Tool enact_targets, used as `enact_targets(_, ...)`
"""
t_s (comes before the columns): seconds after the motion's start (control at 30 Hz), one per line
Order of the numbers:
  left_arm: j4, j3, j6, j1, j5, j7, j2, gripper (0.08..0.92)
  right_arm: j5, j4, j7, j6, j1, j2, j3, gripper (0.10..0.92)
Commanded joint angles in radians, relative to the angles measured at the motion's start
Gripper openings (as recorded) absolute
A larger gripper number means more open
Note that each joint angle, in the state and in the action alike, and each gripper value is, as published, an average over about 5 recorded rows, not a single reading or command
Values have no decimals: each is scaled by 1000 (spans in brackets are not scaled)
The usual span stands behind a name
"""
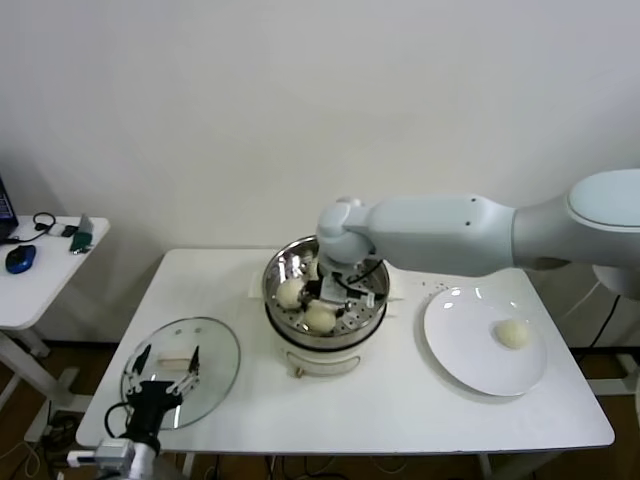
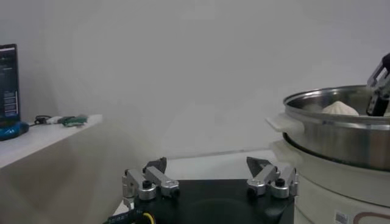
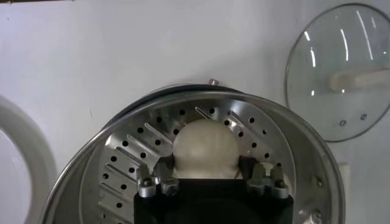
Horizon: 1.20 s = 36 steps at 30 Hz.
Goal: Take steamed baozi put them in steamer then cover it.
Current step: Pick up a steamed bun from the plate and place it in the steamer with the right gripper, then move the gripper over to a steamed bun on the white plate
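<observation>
The steamer [image 1: 275,272] stands mid-table on its white base. Three baozi [image 1: 290,293] [image 1: 320,317] show on its perforated floor [image 3: 122,159]. My right gripper [image 1: 333,288] reaches down into the basket. In the right wrist view it [image 3: 206,162] is open, its fingers close on either side of one baozi [image 3: 204,143] that rests on the floor. Another baozi [image 1: 512,333] lies on the white plate [image 1: 465,345]. The glass cover [image 1: 205,350] [image 3: 341,67] lies flat at the front left. My left gripper [image 1: 165,385] [image 2: 207,163] hovers open over the cover, holding nothing.
A low side table [image 1: 45,275] with a mouse and small items stands off to the left. The steamer wall [image 2: 341,131] rises close beside my left gripper, a bun top [image 2: 339,108] peeking over the rim. The plate's edge [image 3: 18,158] is near the steamer.
</observation>
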State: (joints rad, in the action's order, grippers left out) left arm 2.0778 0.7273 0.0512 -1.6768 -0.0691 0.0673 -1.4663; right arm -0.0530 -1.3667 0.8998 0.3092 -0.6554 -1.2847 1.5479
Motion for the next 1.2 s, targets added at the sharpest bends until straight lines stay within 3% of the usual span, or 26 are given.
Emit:
enact_targets(0.03,0,-1,-1,0,-1,0,-1,823,4,35,-5,28,19,-17,-12,755)
enact_targets(0.13,2,-1,0,0,-1,0,-2,823,44,48,5,46,-12,-6,-20,807)
enact_targets(0.4,1,-4,0,-2,1,0,-2,823,274,137,129,100,-235,86,51,823)
enact_targets(0.57,-6,-5,-1,1,0,0,2,823,522,241,205,2,-372,225,183,823)
enact_targets(0.67,-10,-6,0,5,-1,0,4,823,587,255,216,-70,-411,331,266,823)
enact_targets(0.83,-12,-12,3,14,0,1,6,823,561,213,197,-148,-378,525,373,823)
enact_targets(1.0,-7,-16,15,28,8,4,0,823,407,230,161,-192,-196,689,292,823)
enact_targets(1.2,2,-24,35,42,30,10,-12,823,246,345,129,-198,65,734,61,823)
